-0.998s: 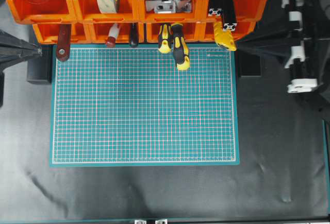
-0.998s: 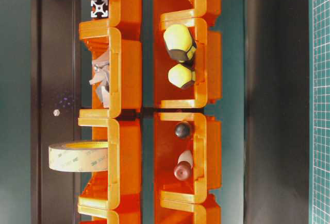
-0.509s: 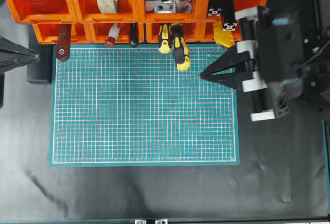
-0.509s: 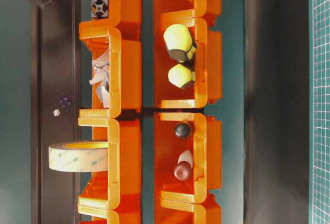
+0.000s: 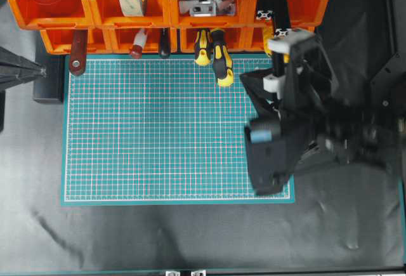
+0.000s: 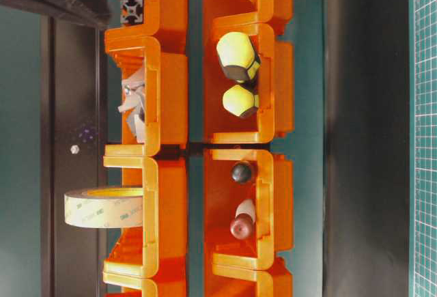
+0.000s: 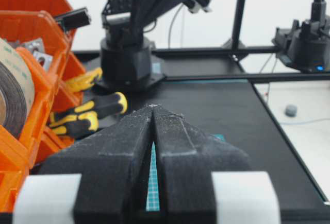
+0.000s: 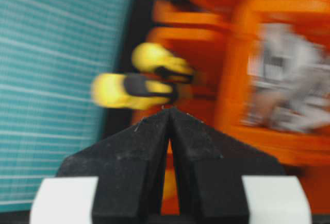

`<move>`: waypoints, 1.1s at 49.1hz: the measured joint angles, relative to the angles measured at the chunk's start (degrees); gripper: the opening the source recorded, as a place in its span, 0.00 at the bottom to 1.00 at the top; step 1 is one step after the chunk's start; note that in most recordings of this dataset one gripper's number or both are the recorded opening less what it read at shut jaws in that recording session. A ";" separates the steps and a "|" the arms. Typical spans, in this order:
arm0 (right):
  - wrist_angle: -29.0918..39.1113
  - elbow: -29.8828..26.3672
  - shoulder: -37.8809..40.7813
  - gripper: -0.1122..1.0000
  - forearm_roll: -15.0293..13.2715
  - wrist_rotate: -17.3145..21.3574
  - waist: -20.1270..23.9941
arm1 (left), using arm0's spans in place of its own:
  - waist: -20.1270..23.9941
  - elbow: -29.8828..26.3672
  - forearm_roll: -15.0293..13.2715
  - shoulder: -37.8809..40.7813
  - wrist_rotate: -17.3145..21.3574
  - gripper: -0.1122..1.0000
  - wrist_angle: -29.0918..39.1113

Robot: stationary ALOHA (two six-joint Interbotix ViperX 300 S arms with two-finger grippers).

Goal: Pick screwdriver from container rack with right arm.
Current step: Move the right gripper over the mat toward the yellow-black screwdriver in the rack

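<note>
Orange bins of the container rack (image 5: 152, 9) run along the far edge of the counter (image 5: 190, 238), and the screwdriver (image 5: 221, 62) lies in a lower bin with its chunky yellow-and-black handle jutting out over the edge of the green cutting mat (image 5: 158, 136); a shorter stubby tool (image 5: 202, 46) with the same colours sits just beside it on its left. The right arm (image 5: 304, 130) hangs over the right part of the mat, its claw (image 8: 169, 115) empty and pinched shut, the two black fingers meeting in a point. The right wrist view is blurred, but it shows both yellow handles ahead of and slightly to the left of that point, so the claw is aimed roughly at the correct bin and not yet touching anything. The left claw (image 7: 153, 112) is also closed and holds nothing, parked at the left edge of the counter well apart from the tools. I judge the step in hand to be the approach: nothing is gripped and the screwdriver rests untouched in the rack. The next move calls for spreading the fingers, lining them up either side of the longer handle where it overhangs the mat, and keeping clear of the stubby neighbour and the bin's front lip; with the two handles lying so close, closing on the wrong one looks like the main risk
</note>
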 measured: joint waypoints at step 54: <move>-0.18 11.07 11.60 0.85 -13.45 14.59 3.52 | -0.35 0.09 0.00 1.93 0.00 0.10 0.00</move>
